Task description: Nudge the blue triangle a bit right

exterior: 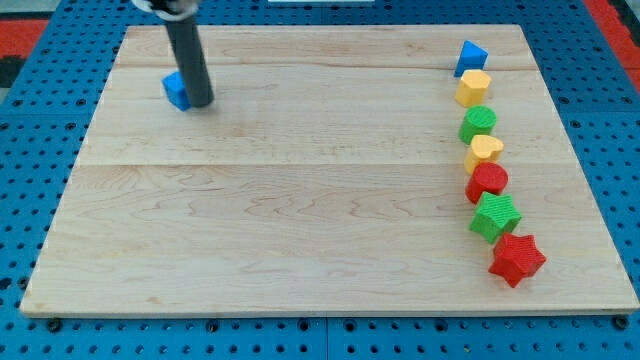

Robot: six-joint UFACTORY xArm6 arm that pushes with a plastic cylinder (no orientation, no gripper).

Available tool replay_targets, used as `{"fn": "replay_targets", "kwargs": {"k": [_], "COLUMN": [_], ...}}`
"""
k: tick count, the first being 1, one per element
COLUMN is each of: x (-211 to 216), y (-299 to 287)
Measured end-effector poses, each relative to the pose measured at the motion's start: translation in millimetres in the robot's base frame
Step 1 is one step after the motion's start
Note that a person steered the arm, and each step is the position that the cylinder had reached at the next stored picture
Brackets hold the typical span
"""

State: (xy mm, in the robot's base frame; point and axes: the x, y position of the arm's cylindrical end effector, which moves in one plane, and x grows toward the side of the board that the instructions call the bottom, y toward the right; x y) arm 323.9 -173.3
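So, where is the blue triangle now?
The blue triangle sits at the view's top right, heading the column of blocks, just above the yellow block. My tip is far off at the view's left, beside another blue block.

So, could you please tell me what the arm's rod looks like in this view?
Only the rod shows: a straight, smooth, dark grey cylinder with a faint sheen, entering at the view's top under a pale metallic collar. No cables or markings are visible. My tip is plain and blunt, right beside the blue block.
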Motion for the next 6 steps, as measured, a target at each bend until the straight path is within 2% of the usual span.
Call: {"fn": "replay_targets", "kwargs": {"k": [1, 2, 3, 4, 5, 6], "x": [-8.5, 21.6, 2.0, -37.2, -63.9, -65.4], "y": [-29.3, -52.7, -64.7, -60.9, -48.3, 24.9]}}
